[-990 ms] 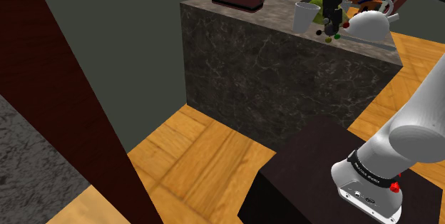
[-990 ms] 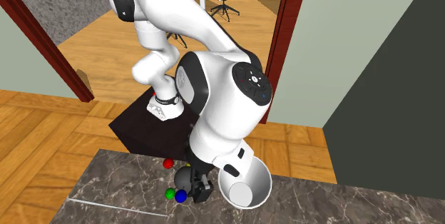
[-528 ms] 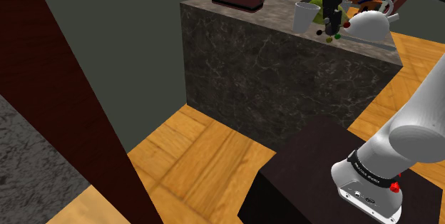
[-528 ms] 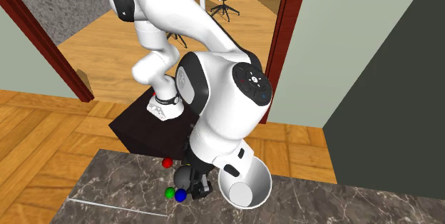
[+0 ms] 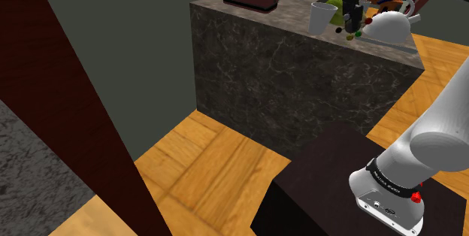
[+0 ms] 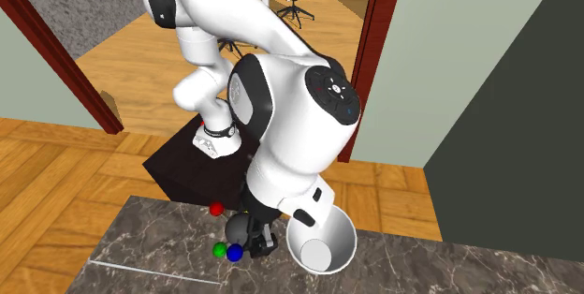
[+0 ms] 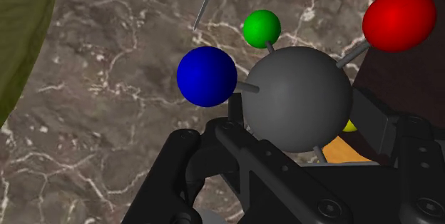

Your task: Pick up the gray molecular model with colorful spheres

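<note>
Rigidity is my guess for the gray molecular model point(image 7: 298, 98): a hard, smooth central ball with thin rods carrying a blue sphere point(image 7: 207, 75), a green sphere point(image 7: 262, 28), a red sphere point(image 7: 399, 19) and a small yellow sphere point(image 7: 349, 125). It is likely light but slick, and the rods look like the part that would bend or snap. The big gray ball is the place to grip, across its widest part, leaving the spokes free. That is where the pincer point(image 7: 299, 119) has it: both black fingers point(image 7: 214, 151) press opposite sides of the ball, closed to its width, with the coloured spheres jutting out past the fingertips. The model sits near the edge of the counter point(image 5: 301, 69), just beside a white cup point(image 6: 348, 231); whether it has cleared the marble top I cannot tell. A round ball could roll in the grip, so I would lift slowly
</note>
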`<state>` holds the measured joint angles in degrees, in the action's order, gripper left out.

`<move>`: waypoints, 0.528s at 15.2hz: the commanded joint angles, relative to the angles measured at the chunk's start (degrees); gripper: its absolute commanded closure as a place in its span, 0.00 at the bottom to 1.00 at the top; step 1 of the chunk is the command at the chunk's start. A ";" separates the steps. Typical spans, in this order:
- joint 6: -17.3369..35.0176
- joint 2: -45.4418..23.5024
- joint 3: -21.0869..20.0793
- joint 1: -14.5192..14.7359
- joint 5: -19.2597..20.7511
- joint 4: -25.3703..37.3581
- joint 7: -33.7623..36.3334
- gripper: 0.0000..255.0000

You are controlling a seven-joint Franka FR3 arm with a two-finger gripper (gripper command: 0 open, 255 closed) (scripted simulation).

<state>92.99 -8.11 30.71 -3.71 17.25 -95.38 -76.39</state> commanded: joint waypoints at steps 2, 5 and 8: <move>-2.25 -0.08 0.01 0.02 -0.06 2.42 -0.70 1.00; -4.43 -0.27 0.05 -0.02 -0.15 4.89 -1.46 1.00; -6.64 -0.60 0.11 -0.10 -0.27 7.53 -2.28 1.00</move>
<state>87.19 -8.61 30.76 -3.73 17.00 -88.85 -78.26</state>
